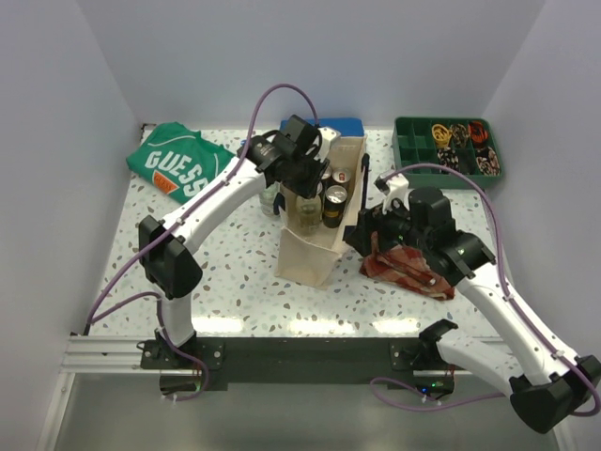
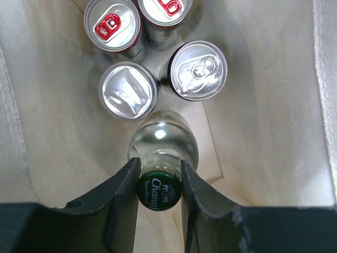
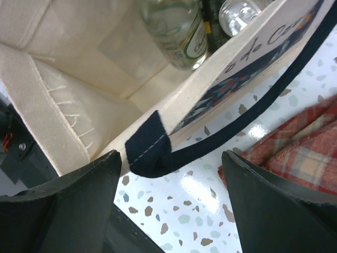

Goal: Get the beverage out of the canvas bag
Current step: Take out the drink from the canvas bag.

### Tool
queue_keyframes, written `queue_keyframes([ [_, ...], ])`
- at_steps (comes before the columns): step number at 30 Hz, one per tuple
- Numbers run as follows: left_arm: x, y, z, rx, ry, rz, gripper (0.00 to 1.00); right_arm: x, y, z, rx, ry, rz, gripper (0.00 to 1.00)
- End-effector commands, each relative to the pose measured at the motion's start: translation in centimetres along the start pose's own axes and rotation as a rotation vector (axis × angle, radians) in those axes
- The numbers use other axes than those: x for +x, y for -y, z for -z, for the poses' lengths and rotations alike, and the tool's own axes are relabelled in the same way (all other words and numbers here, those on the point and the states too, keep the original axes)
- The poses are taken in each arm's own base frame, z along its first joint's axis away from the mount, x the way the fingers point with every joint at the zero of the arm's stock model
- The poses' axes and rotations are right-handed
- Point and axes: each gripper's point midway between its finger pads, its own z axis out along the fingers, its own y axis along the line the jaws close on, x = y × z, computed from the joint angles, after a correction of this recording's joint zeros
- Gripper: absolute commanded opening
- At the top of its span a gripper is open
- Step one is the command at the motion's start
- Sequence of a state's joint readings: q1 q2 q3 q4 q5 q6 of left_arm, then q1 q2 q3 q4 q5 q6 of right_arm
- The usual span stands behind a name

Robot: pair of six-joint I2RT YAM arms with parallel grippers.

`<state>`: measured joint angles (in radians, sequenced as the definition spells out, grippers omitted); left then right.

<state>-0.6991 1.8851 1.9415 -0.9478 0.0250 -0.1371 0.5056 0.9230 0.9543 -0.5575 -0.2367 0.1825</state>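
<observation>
1. Your left gripper (image 2: 159,174) is clamped narrow on the neck of the Chang bottle (image 2: 160,139), one finger on each side just under the green cap (image 2: 158,193). You already hold the beverage.
2. The bottle stands inside the canvas bag (image 1: 305,258), well below its rim, with cream walls close on both sides.
3. The relation that matters: the bottle is upright and its long axis runs straight up toward the wrist. The way out, as I judge it, is a straight lift along that axis, not a tilt.
4. Watch the neighbours. A plain silver can (image 2: 128,90) and a dark can (image 2: 197,70) sit just beside the bottle's shoulder, on the side away from your fingers. Two red-tab cans (image 2: 112,25) stand beyond them. Any sideways drift would likely knock them.
5. Your right gripper (image 3: 171,158) stands wide, holding nothing. Its jaws straddle the bag's rim where the navy handle (image 3: 152,147) is stitched on. The red plaid cloth (image 3: 300,147) lies on the table (image 1: 235,272) just outside it.
6. The left arm is the one on the bottle. The right is placed to steady the bag if you close it on the rim, since the light canvas may rise with the bottle.
</observation>
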Motion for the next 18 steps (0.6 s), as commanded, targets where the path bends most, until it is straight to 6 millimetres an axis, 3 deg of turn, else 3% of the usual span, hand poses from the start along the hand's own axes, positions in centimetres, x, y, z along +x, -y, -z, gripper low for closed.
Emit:
queue_keyframes([
  [1,-5.6,1.3,3.8,0.053,0.205,-0.026,0.0,-5.0,0.6,0.9,0.08,0.161,-0.031,0.81],
  [7,-6.0,1.6,4.4,0.067,0.22,-0.036,0.0,-7.4,2.1,0.7,0.178,0.246,-0.103,0.81],
  [11,-6.1,1.9,4.8,0.078,0.23,-0.04,0.0,-8.5,2.1,-1.1,0.184,0.19,-0.149,0.78],
  [14,-6.1,1.9,4.9,0.077,0.23,-0.043,0.0,-9.0,1.7,-2.0,0.175,0.157,-0.195,0.71],
  [18,-6.1,1.9,5.1,0.075,0.234,-0.05,0.0,-8.2,2.1,-3.5,0.193,0.102,-0.259,0.64],
])
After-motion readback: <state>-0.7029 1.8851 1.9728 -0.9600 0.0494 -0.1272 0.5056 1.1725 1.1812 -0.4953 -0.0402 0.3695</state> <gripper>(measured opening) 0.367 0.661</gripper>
